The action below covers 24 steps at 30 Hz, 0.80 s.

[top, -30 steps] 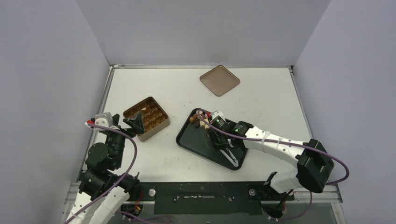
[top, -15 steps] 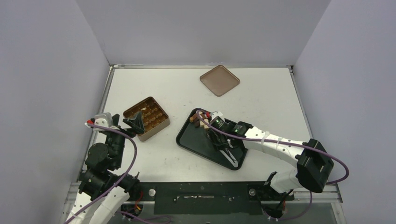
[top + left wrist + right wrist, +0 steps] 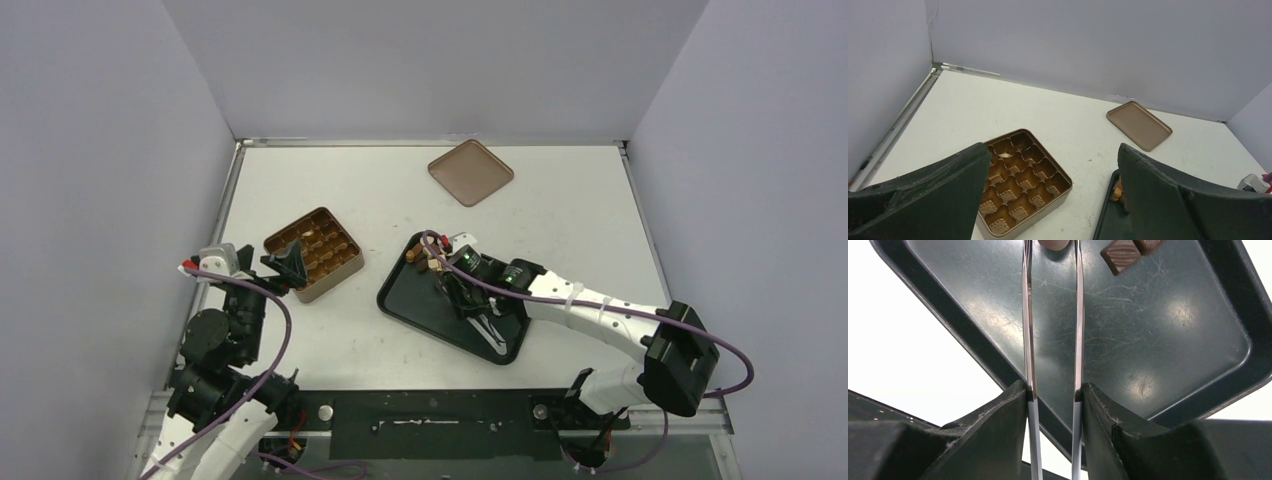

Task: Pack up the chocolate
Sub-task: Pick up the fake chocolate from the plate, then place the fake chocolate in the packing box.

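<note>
While chocolate (image 3: 1120,255) on tray (image 3: 1158,340), tin (image 3: 335,279) apart.

White table (image 3: 560,230), gold-brown tin (image 3: 318,250) centre left, left gripper (image 3: 289,264) at its lower-left side, brown lid (image 3: 470,172) upper centre, black tray (image 3: 410,302) mid-frame, chocolate (image 3: 427,262) in its top corner, right gripper (image 3: 446,274) just beside

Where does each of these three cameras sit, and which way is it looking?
Top external: above and behind the robot, looking down on the table; left arm and right arm show, bases at bottom.
Left wrist: on the left arm, looking forward over the tin toward the lid; its open jaws frame the view.
Right wrist: on the right arm, looking down into the tray; its jaws pinch tweezers, the chocolate ahead.
Shared: top and left wrist both show tin and lid.
</note>
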Each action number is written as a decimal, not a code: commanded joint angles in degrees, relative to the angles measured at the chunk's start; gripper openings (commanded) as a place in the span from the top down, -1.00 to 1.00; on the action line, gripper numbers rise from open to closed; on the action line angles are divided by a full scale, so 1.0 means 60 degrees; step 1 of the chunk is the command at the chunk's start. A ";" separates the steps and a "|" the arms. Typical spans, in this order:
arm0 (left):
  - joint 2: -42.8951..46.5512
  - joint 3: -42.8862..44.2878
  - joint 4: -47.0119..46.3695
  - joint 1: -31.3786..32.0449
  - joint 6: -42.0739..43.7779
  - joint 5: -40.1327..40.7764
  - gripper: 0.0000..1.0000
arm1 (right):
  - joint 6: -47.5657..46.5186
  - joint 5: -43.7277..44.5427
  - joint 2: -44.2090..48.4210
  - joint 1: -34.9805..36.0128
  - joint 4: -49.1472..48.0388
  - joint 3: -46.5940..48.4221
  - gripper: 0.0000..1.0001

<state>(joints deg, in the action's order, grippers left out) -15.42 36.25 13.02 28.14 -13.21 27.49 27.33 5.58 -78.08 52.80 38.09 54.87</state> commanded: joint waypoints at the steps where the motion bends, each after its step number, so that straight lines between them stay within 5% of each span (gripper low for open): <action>1: 0.0171 0.0035 -0.0359 -0.0043 0.0107 0.0173 -0.95 | 0.0009 0.0182 0.0417 0.0092 -0.0542 0.0701 0.89; 12: 0.0479 0.0010 -0.0395 -0.0293 0.0007 0.0342 -0.95 | -0.0640 -0.0294 -0.0653 0.0227 -0.2207 0.2024 0.89; 24: 0.0618 0.0041 -0.0338 -0.0298 -0.0050 0.0391 -0.95 | -0.1076 -0.1011 -0.3774 0.0858 -0.4602 0.4608 0.82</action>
<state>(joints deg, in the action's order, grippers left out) -12.34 36.25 13.02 26.52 -13.23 29.65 22.26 1.98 -97.21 56.14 19.53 76.27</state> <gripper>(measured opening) 0.974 0.396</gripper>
